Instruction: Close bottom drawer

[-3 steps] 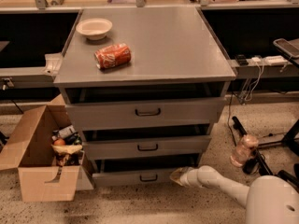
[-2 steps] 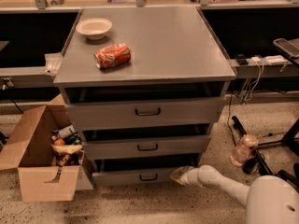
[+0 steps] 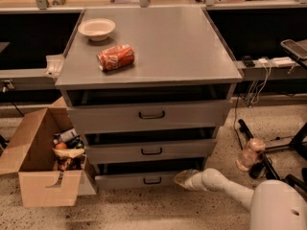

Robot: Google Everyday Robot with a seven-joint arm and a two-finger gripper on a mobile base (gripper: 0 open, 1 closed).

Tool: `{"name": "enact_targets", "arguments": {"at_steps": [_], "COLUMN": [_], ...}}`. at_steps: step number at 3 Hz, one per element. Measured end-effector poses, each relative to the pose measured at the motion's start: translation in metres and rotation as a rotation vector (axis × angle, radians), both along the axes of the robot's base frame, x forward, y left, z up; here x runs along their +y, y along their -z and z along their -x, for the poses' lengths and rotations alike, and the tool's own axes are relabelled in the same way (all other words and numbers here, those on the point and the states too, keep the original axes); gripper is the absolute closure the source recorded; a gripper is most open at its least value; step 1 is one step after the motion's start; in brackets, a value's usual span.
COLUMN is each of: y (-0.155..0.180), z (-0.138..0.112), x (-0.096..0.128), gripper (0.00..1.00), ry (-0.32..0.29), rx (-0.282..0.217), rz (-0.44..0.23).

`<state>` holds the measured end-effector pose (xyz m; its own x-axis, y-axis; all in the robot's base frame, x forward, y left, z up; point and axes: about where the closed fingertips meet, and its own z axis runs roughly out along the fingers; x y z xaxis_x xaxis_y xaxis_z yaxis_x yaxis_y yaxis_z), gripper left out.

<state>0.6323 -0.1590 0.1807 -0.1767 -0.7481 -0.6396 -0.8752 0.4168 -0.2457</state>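
Note:
The grey cabinet (image 3: 148, 66) has three drawers, all pulled out a little. The bottom drawer (image 3: 139, 180) is the lowest one, with a flat grey front and a small dark bar handle (image 3: 152, 180). It stands out slightly from the cabinet. My gripper (image 3: 181, 178) is at the end of the white arm, low near the floor, right at the right end of the bottom drawer's front. The middle drawer (image 3: 151, 151) and the top drawer (image 3: 151, 115) sit above it.
A white bowl (image 3: 97, 28) and a red can (image 3: 115, 57) on its side lie on the cabinet top. An open cardboard box (image 3: 43, 162) with clutter stands left of the drawers. A plastic bottle (image 3: 249, 153) and black stand legs (image 3: 268, 152) are on the floor at the right.

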Motion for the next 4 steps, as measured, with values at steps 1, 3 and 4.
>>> {"name": "enact_targets", "arguments": {"at_steps": [1,3,4], "y": [0.001,0.01,0.013], "z": [-0.002,-0.006,-0.012], "x": [-0.001,0.001,0.001], "gripper": [1.0,1.0,1.0], "ry": [0.006,0.021,0.04], "rx": [-0.005,-0.004,-0.006], "rz": [0.004,0.008,0.008]}}
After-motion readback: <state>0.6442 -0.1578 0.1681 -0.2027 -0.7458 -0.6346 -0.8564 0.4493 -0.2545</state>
